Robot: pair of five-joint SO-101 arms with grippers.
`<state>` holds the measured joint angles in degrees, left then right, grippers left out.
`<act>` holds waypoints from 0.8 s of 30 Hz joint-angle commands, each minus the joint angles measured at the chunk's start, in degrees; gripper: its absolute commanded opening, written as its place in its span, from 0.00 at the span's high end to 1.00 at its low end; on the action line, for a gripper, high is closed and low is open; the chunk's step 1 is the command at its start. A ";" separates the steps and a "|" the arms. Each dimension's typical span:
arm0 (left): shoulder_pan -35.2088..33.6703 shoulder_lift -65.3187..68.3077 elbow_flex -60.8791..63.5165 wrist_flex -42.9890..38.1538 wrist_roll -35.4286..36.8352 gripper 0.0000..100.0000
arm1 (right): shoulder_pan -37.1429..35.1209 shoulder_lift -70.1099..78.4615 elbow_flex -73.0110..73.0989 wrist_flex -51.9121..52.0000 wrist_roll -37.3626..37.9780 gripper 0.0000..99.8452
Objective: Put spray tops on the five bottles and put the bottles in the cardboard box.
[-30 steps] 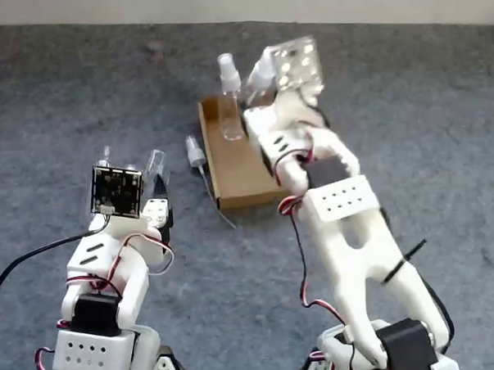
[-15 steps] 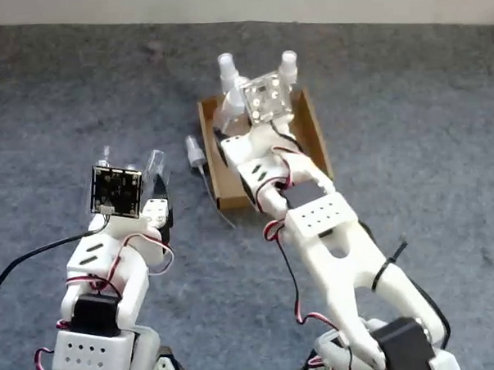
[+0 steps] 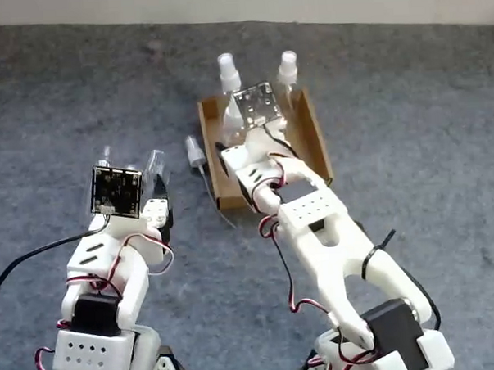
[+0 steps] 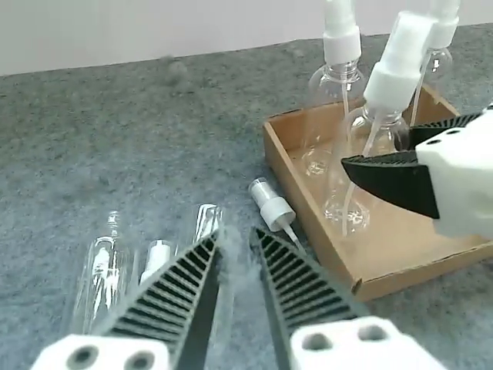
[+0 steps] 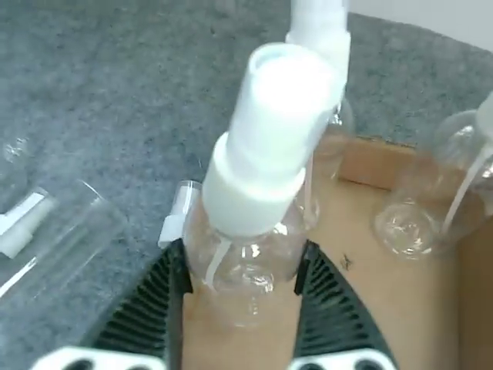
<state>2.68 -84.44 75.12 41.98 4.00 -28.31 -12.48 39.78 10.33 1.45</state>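
My right gripper [image 3: 232,127] is shut on a clear bottle [image 5: 245,266] with a white spray top [image 5: 273,139], held upright over the left part of the cardboard box [image 3: 312,145]. Two more topped bottles stand at the box's far end, one at the left [image 3: 228,73] and one at the right [image 3: 288,68]. My left gripper [image 4: 236,237] hangs slightly open with nothing in it, above two bare bottles [image 4: 102,266] [image 4: 205,223] that lie on the carpet. A loose spray top [image 4: 158,258] lies between them. Another spray top [image 4: 271,204] lies just outside the box's left wall.
Grey carpet covers the table, with open room on the right of the box and at the far left. A pale wall [image 3: 239,5] runs along the back. The box's low left wall [image 4: 296,196] stands between the loose parts and the standing bottles.
My right arm has swung left and drawn back, bringing the held bottle from the box's far side to its left side. The far right bottle now shows. The left arm has kept still.
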 commanded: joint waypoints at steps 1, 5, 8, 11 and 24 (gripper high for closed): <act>-0.40 -0.48 -0.22 0.09 -0.26 1.00 | 0.57 -0.57 -0.92 -2.86 0.53 1.00; -0.40 -0.40 -0.22 0.09 -0.26 1.00 | 0.57 -0.40 -0.92 -2.86 0.62 1.00; -0.40 -0.40 -0.22 0.09 -0.26 1.00 | 0.75 2.07 -1.36 -3.12 1.41 1.00; -0.40 -0.40 -0.22 0.09 -0.26 1.00 | 0.92 3.30 -2.59 -3.03 2.11 1.00; -0.40 -0.31 -0.22 0.09 -0.26 1.00 | 0.84 3.74 -2.42 -2.86 2.55 0.99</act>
<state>2.68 -84.44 75.12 41.98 4.00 -28.13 -8.18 39.69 8.48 3.30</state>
